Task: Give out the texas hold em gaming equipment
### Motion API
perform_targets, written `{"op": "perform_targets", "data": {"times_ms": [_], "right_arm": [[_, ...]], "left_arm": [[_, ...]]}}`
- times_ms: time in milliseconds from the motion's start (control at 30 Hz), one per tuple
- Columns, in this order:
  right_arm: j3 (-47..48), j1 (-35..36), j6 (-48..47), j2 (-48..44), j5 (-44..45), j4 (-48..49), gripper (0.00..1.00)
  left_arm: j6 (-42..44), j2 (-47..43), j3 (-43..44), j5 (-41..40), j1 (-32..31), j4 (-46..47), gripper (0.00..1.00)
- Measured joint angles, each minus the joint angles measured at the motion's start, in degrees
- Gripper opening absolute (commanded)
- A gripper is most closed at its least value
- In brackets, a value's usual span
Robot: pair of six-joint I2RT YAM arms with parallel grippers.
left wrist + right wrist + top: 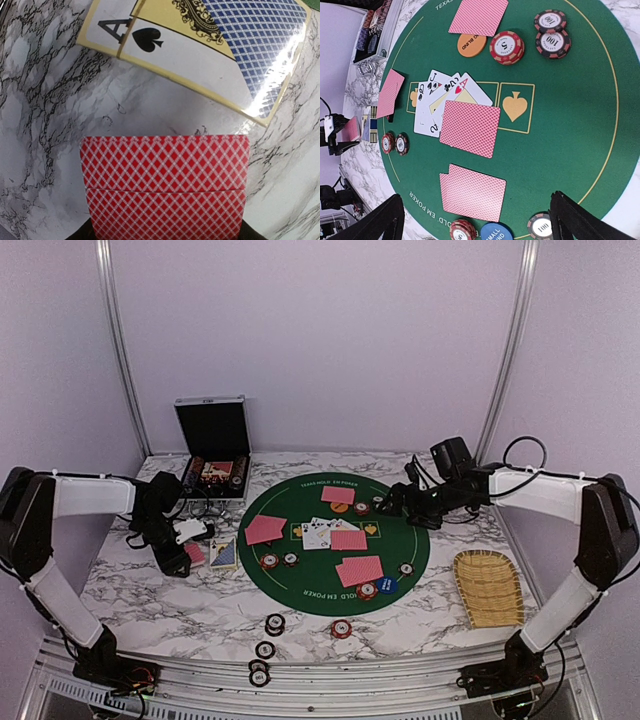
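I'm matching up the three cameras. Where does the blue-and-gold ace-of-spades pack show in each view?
Top external: the ace-of-spades pack lies left of centre, just off the left edge of the green mat.
Left wrist: it fills the top of the picture, tilted.
Right wrist: it is small, at the left edge.
Shared landmark: the held red-backed cards, right beside the pack.

Two red-backed cards (165, 185) with a white diamond lattice occupied the lower centre, stacked with one edge offset from the other. Their near ends ran between the dark fingers (82, 234) of the left hand (165, 236). Beyond them, apart, a glossy card box (210, 55) lay askew on the marbled table (45, 100). It showed an "A", a black spade and a blue lattice. A green mat (312, 4) filled the upper right corner.
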Motion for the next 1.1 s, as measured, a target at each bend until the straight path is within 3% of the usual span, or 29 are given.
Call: {"op": "perform_targets", "data": {"times_ms": [67, 133, 267, 733, 933, 1100], "right_arm": [[-0.3, 0.0, 0.1, -0.3, 0.3, -0.4, 0.99], [-0.6, 0.0, 0.2, -0.6, 0.6, -0.5, 0.99], [-0.9, 0.0, 0.4, -1.8, 1.3, -0.7, 0.99], [-0.9, 0.0, -0.7, -6.1, 9.8, -1.6, 0.99], [-1.5, -1.5, -3.1, -12.6, 28.3, 0.5, 0.99], [-19.0, -2.9, -10.8, -24.0, 47.2, 22.9, 0.99]], "left_arm": [[-0.1, 1.0, -0.2, 0.1, 0.0, 1.0, 0.32], [-0.2, 1.8, -0.5, 0.3, 0.0, 1.7, 0.62], [-0.2, 1.4, -0.9, 0.6, 0.0, 2.4, 0.96], [-1.0, -1.9, 1.3, 0.5, 0.1, 0.7, 0.99], [-6.2, -5.5, 8.9, 2.4, 3.8, 2.8, 0.99], [-13.0, -8.5, 6.0, 6.2, 9.6, 15.0, 0.99]]}}
